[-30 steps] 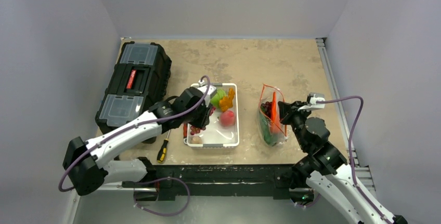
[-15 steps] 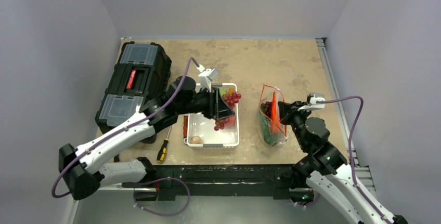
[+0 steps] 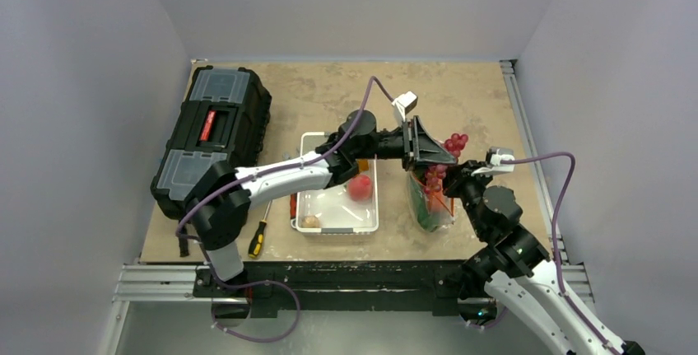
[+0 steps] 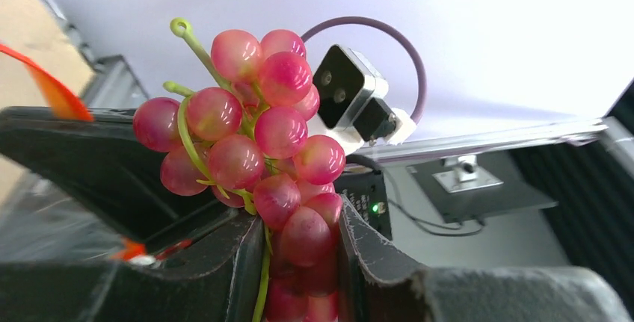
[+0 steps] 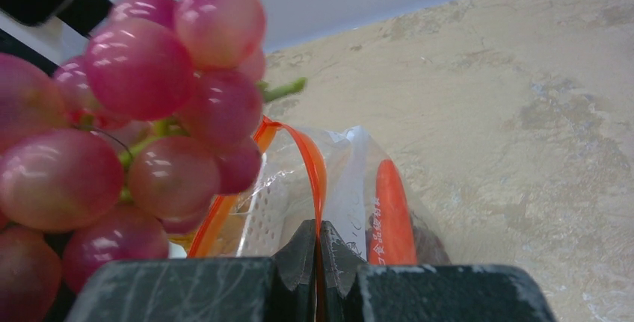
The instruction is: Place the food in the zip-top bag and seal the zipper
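My left gripper is shut on a bunch of red-purple grapes and holds it above the mouth of the zip-top bag. In the left wrist view the grapes sit pinched between the fingers of the left gripper. My right gripper is shut on the bag's red-orange zipper strip and holds the mouth up. In the right wrist view the right gripper pinches the strip, the grapes hang close by, and an orange carrot lies inside the bag.
The white tray left of the bag holds a pink peach and a small tan item. A black toolbox stands at the left. A yellow-handled screwdriver and a red-handled wrench lie beside the tray.
My left gripper lifted the grapes out of the tray and carried them right, to above the bag's mouth. The right gripper has held the zipper strip without moving.
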Tool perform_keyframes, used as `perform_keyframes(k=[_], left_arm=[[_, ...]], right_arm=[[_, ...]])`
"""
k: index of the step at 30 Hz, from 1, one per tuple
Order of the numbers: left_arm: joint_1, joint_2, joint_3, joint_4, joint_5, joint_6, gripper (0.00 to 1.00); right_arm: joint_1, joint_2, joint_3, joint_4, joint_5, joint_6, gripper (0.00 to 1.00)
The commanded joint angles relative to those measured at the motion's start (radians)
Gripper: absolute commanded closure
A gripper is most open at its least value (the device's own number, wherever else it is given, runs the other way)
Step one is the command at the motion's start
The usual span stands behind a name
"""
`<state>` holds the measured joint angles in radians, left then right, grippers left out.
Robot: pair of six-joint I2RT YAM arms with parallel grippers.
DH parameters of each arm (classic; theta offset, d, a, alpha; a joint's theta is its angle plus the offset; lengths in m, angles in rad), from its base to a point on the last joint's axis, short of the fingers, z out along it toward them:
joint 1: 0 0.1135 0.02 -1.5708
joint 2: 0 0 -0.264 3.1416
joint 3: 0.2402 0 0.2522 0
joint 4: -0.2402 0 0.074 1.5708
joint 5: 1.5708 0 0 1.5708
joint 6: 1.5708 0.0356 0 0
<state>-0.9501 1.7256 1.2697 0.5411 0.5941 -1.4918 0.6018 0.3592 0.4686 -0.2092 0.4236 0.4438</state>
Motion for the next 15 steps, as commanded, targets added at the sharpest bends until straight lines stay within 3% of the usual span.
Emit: perform_keyframes(k=[1,3,8,15], left_arm=[[-0.043,0.059,0.019,0.206,-0.057,-0.314,1.00],[-0.056,0.041,-0.021,0.180,-0.122,-0.320,1.00],[-0.064,-0.079,-0.079,-0.102,-0.260,-0.198,1.00],[-0.070,-0.113,-0.093,-0.301,-0.330,-0.245,1.00]], right_arm=[[0.001,-0.017,0.007,0.027,-0.009,-0.006,1.00],[0.001,-0.022,0.007,0.022,-0.009,-0.003,1.00],[0.001,-0.029,0.006,0.021,-0.010,-0.001,1.00],[0.001,-0.022,0.004,0.025,-0.011,-0.003,1.00]])
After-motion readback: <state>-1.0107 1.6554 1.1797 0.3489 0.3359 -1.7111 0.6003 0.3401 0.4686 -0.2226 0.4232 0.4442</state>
